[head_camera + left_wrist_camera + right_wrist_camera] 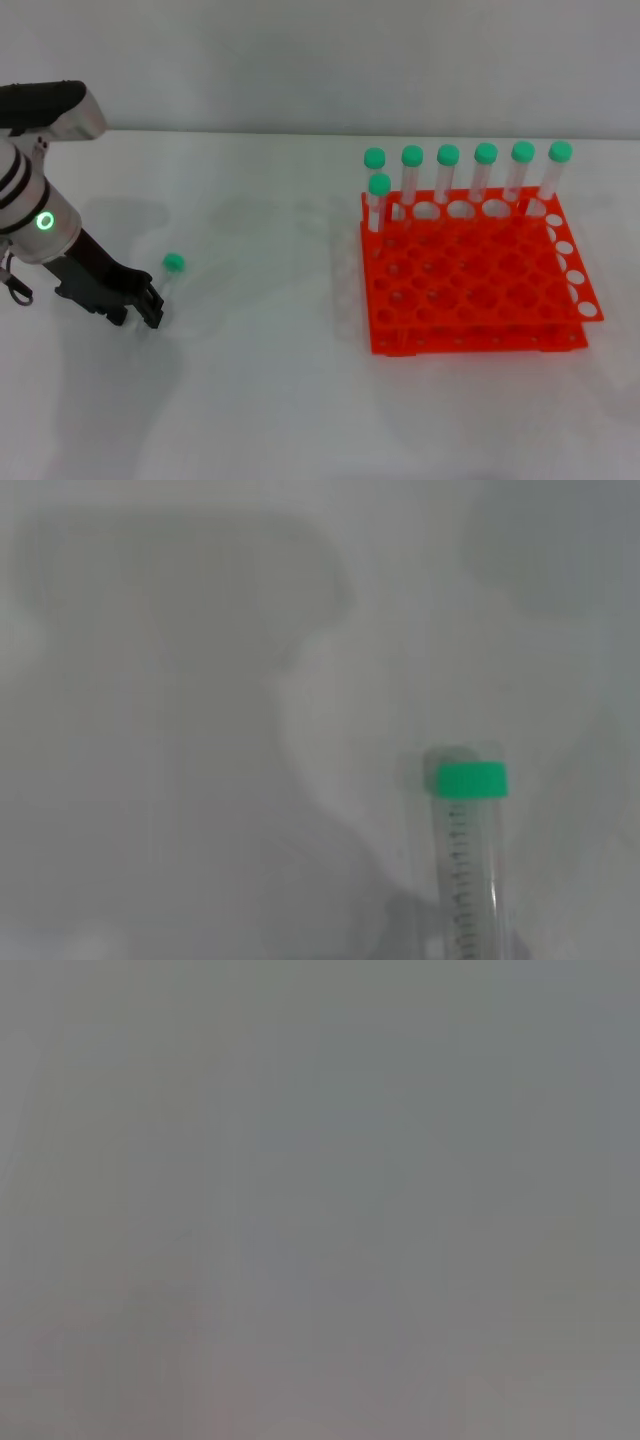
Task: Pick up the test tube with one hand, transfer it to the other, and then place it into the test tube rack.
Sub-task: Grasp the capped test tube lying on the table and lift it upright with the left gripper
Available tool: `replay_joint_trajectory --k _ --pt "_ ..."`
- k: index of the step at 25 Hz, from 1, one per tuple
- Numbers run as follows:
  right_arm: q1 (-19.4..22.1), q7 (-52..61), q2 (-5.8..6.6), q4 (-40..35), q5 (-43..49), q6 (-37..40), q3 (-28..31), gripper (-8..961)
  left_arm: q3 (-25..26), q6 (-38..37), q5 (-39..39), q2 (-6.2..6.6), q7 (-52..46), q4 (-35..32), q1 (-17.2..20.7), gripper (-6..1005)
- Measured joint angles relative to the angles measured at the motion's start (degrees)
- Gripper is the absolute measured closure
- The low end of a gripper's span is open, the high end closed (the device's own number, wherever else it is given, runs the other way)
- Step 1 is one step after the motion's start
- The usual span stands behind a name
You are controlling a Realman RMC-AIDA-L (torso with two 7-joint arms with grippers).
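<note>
The test tube [166,283] lies on the white table at the left, its green cap [174,263] pointing away from me. My left gripper [138,312], black on a silver wrist with a green light, is low over the table with its open fingertips right by the tube's bottom end. The left wrist view shows the tube [468,870] and its cap [471,780] close up on the table, with no fingers in it. The orange test tube rack [470,300] stands at the right. My right gripper is out of view; its wrist view shows only plain grey.
Several alike green-capped tubes [448,180] stand upright in the rack's back rows. Bare white table lies between the lying tube and the rack. A grey wall runs along the back.
</note>
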State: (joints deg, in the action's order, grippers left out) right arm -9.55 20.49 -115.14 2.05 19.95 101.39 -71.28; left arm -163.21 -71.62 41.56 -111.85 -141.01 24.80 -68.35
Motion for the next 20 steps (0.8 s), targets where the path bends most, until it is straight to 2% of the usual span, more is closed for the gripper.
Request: replay_joint_trajectory --k 12,20 --pt "-0.31 -0.01 -0.09 -0.39 0.0 -0.4 0.07 124 0.0 1.18 1.71 -0.5 -0.29 -1.45 -0.72 713" --pt "-0.71 0.06 -0.09 -0.5 0.0 -0.41 0.08 126 0.0 1.25 2.5 -0.6 -0.51 -1.45 -0.92 728"
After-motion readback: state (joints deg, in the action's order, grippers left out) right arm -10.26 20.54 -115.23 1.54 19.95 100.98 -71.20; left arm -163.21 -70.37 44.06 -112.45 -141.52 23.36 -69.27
